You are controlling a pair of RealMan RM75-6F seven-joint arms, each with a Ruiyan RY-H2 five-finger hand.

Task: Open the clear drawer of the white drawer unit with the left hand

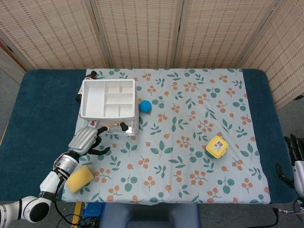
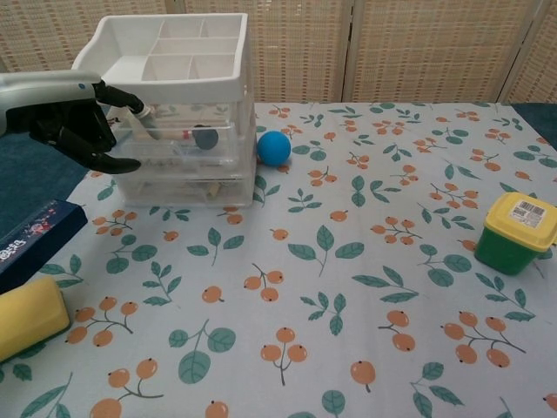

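Observation:
The white drawer unit [image 1: 107, 97] [image 2: 165, 57] stands at the left of the floral cloth, an open divided tray on top. Its upper clear drawer [image 1: 116, 127] [image 2: 187, 139], with a dark-headed object inside, sticks out a little toward me. My left hand [image 1: 85, 140] [image 2: 74, 122] is at the drawer's front left corner. One fingertip hooks the drawer's rim, and the other fingers curl below it. My right hand [image 1: 295, 156] hangs off the table's right edge, fingers apart and holding nothing.
A blue ball [image 1: 145, 105] [image 2: 273, 147] lies just right of the unit. A yellow-lidded green tub [image 1: 216, 147] [image 2: 515, 231] sits at the right. A yellow sponge [image 1: 79, 179] [image 2: 26, 315] and a dark blue box [image 2: 30, 239] lie near my left forearm. A brown bottle [image 1: 80, 97] stands behind the unit.

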